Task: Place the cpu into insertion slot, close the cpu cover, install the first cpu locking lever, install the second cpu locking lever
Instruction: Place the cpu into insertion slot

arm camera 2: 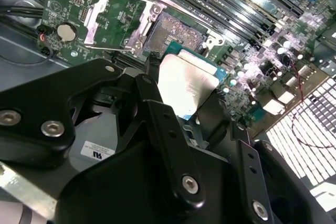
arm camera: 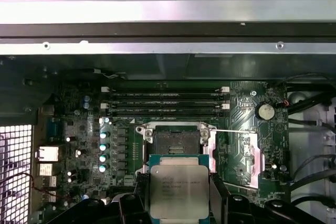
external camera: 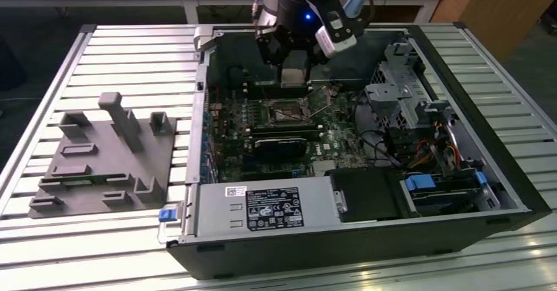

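Observation:
My gripper (external camera: 294,69) hangs inside the open computer case, shut on the cpu (external camera: 294,77), a flat square chip with a dull silver top. In both wrist views black fingers (arm camera: 137,195) clamp the cpu (arm camera: 178,187) (arm camera 2: 186,85) at two opposite edges. The insertion slot (arm camera: 173,141) (arm camera 2: 176,30) (external camera: 286,112) lies bare on the green board, dark in the centre with a metal rim. The cpu hovers above the board, beside the slot and apart from it. The cpu cover (arm camera: 247,157) (arm camera 2: 113,17) is flipped open to one side of the slot. A thin lever wire (arm camera: 231,130) runs beside the cover.
Long black memory slots (arm camera: 165,103) run close to the socket. A silver-grey power supply box (external camera: 261,207) fills the case's near side, with drive cages and cables (external camera: 409,108) at the exterior view's right. A grey fixture (external camera: 96,154) stands on the slatted table (external camera: 130,56) at the exterior view's left.

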`<state>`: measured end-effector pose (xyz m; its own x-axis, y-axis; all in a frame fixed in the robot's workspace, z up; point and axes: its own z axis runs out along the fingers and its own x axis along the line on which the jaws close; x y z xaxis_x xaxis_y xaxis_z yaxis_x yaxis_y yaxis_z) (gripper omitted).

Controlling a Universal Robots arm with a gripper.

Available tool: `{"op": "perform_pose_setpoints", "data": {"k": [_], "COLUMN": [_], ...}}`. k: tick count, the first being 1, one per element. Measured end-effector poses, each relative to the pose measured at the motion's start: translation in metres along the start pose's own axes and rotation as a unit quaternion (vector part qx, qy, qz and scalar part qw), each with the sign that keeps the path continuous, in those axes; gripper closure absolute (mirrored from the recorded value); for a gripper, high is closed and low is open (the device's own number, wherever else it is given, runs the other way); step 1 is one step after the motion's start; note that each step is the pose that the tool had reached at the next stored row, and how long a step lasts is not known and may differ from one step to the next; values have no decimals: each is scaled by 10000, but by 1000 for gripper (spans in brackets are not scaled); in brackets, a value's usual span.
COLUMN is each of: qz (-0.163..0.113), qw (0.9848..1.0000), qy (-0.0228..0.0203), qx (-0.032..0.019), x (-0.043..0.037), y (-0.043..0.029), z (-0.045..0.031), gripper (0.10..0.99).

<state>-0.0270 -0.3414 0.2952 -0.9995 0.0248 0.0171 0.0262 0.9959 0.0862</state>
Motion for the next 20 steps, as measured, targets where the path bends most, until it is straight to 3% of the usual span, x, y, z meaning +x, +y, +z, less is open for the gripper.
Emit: {"op": "perform_pose_setpoints", "data": {"k": [12,20], "qz": [-7,-9], "qw": [10000,9999], "qy": [-77,-101], "qx": [-2,-3], "x": [-4,-6], "y": [-17,-30], "z": [205,350], "gripper": [545,545]}}
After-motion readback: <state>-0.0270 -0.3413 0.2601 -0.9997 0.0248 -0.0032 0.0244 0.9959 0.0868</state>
